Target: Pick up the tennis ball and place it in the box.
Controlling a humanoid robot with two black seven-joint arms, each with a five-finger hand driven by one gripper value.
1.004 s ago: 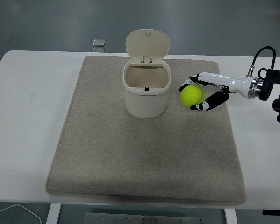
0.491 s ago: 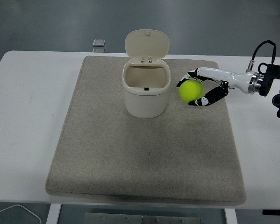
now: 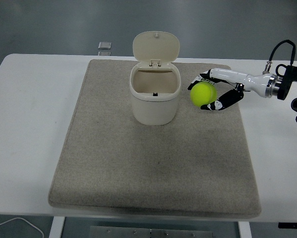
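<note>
A: Starting at the left: white table (image 3: 29, 129), bare on that side. At the near left corner, a loop of white cable (image 3: 19, 224) below the table edge.

B: Next, the grey-beige mat (image 3: 153, 163), covering most of the table's middle, corners rounded. Past its far edge, a small silvery square object (image 3: 104, 45) beyond the table, too small to tell more.

A: On the mat's far half, slightly left of centre: the box (image 3: 155, 101), cream, upright, rounded. Lid (image 3: 155, 46) hinged at the far rim and tipped up and back, mouth open. Inside, nothing; a small dark mark at the middle of the near rim.

B: Just right of the box, apart from it: the tennis ball (image 3: 203, 93), yellow-green, about level with the box's upper part.

A: On the mat or off it?

B: Off it, held just above. Gripped by the right hand (image 3: 215, 91), black fingers (image 3: 222, 103) curled around its far, right and near sides, left side uncovered.

A: Behind the hand, a white forearm shell, then a metal ring and black wrist with a looping black cable (image 3: 278, 52), reaching in from the right edge.
</note>
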